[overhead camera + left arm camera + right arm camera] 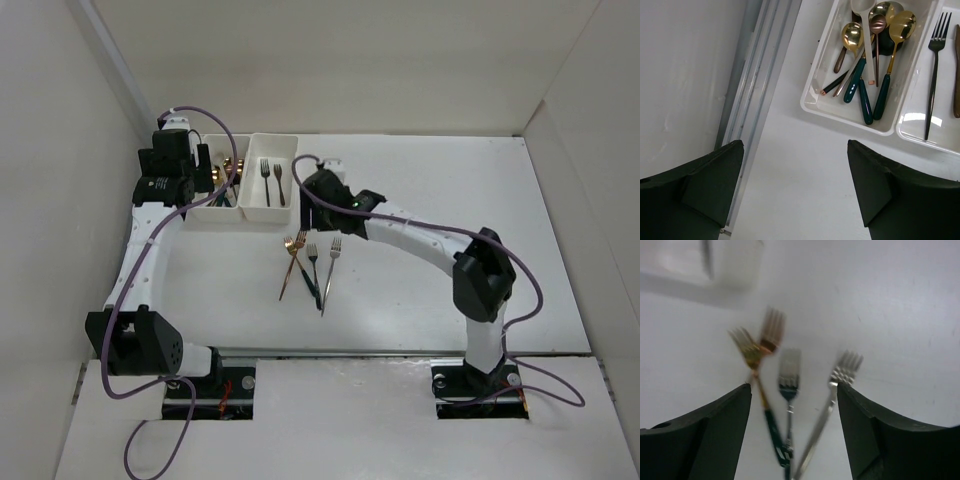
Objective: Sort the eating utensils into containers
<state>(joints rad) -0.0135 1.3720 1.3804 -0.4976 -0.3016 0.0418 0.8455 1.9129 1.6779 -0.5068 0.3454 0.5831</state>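
Two white bins stand side by side at the back left. The left bin [212, 208] [840, 112] holds several spoons [875, 60] in gold and copper, some with dark green handles. The right bin [264, 213] [920, 136] holds a black fork [934, 65] and another dark fork. Several forks [312, 265] lie fanned on the table: gold [747, 347], copper [771, 330], silver with a dark handle [789, 372] and plain silver [845, 371]. My right gripper [306, 195] [794, 390] hangs open and empty above them. My left gripper [203, 172] [795, 145] is open and empty over bare table left of the spoon bin.
White walls enclose the table on the left, back and right. The left wall and its metal rail [747, 100] run close beside my left gripper. The right wrist view is motion-blurred, with the fork bin [700, 265] at its top left.
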